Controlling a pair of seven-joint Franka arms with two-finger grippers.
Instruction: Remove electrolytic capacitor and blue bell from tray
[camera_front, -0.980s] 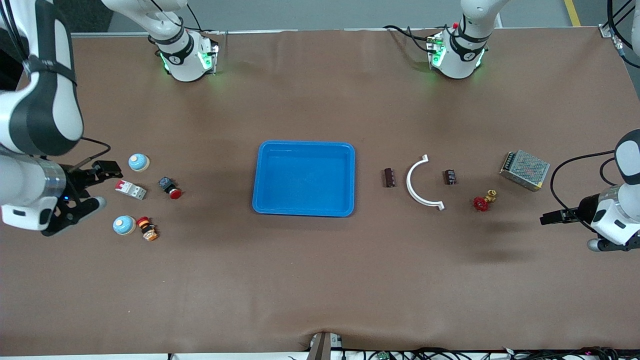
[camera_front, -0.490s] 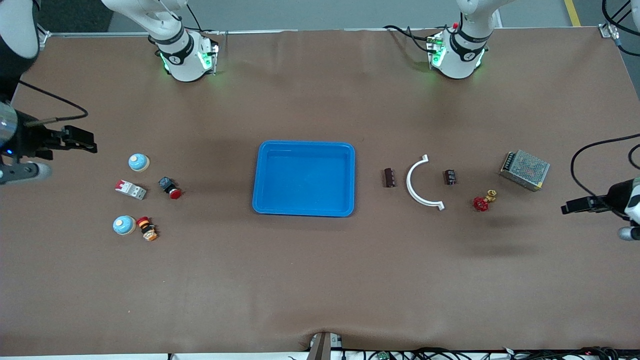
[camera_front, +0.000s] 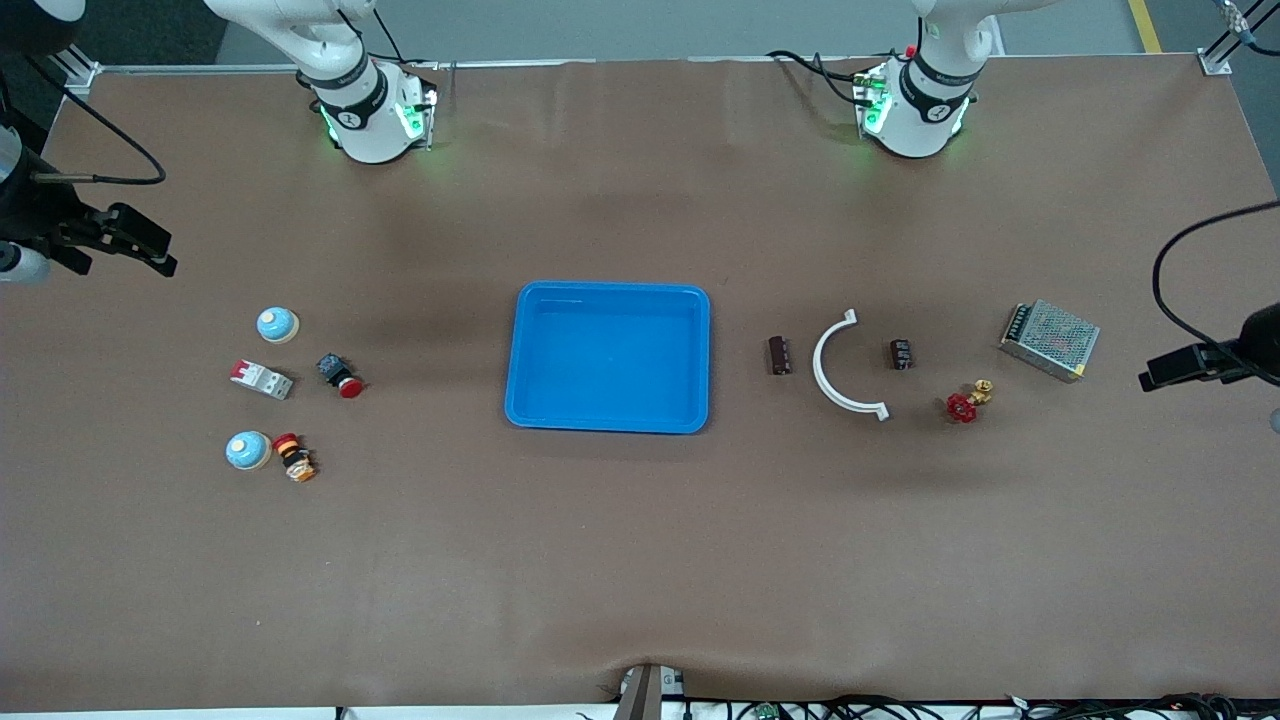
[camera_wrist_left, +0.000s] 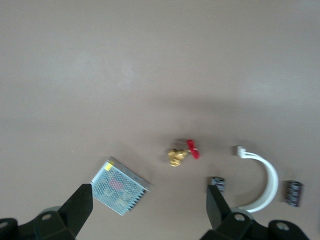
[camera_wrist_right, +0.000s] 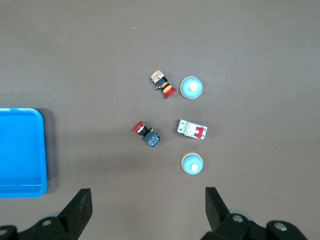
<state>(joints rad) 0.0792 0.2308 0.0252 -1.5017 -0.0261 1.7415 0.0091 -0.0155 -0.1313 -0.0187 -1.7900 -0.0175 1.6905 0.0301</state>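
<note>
Blue tray (camera_front: 608, 357) sits empty mid-table; two capacitors (camera_front: 779, 355) toward left arm's end, two blue bells (camera_front: 277, 324) toward right arm's end. Left gripper (camera_wrist_left: 147, 210), right gripper (camera_wrist_right: 147, 209) open, empty, high over table ends. Removal looks complete.

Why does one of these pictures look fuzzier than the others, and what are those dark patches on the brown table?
Left wrist view: soft and blurred, so the power supply and red-handled valve lack crisp edges. Right wrist view: sharp, with even light on the blue bells and tray. Front view: sharp; faint dark smudges on the table look like arm shadows, and green lights glow at both bases.
</note>
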